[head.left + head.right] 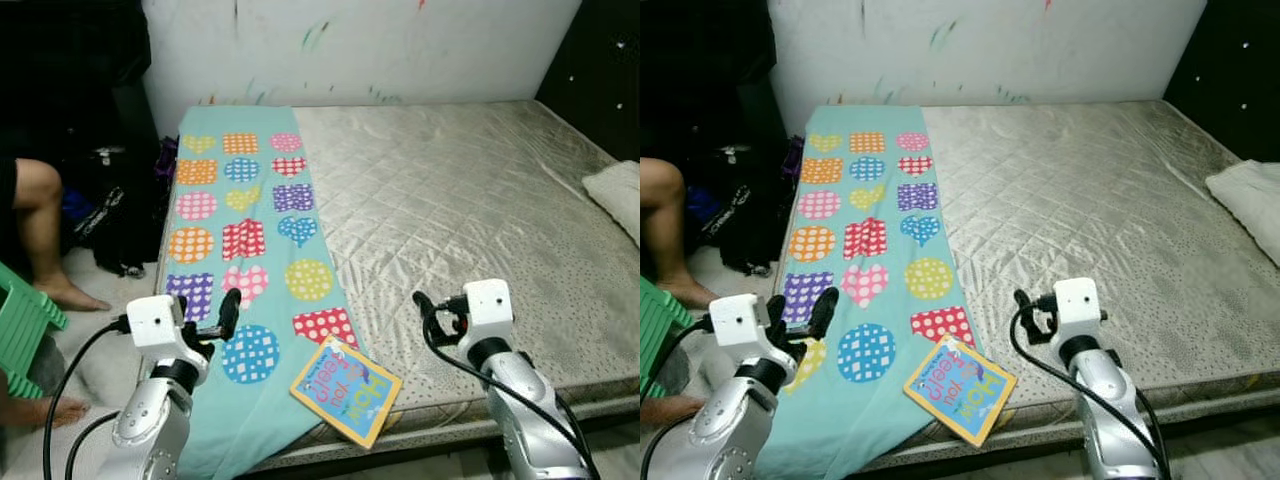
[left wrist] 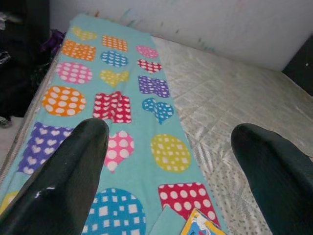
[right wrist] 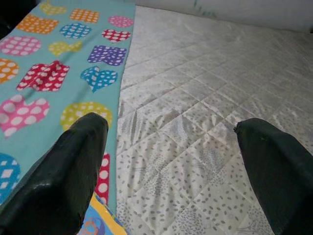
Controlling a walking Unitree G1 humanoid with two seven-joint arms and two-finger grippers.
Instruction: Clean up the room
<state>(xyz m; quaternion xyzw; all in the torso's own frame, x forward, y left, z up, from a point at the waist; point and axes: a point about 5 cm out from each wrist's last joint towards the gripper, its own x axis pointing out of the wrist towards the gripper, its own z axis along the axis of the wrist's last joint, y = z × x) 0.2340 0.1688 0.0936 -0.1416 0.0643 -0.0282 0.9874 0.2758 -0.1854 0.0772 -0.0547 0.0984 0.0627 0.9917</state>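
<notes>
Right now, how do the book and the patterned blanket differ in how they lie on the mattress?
The book is small and stiff, lying askew at the near edge of the mattress; the blanket is long and soft, running from wall to near edge. The book shows a yellow-bordered blue cover; the blanket is teal with dotted coloured shapes. Both lie flat, the book's corner overlapping the blanket.

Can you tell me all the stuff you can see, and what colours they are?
blanket: one, teal with colourful spotted shapes, along the mattress's left side
book: one, blue and yellow, at the near mattress edge
mattress: one, silver-grey quilted, middle
pillow: one, white, far right
stool: one, green, on the floor at left
bags: dark pile, left of the bed
person's legs: bare, far left
left gripper: black, open, above the blanket
right gripper: black, open, above the mattress
</notes>
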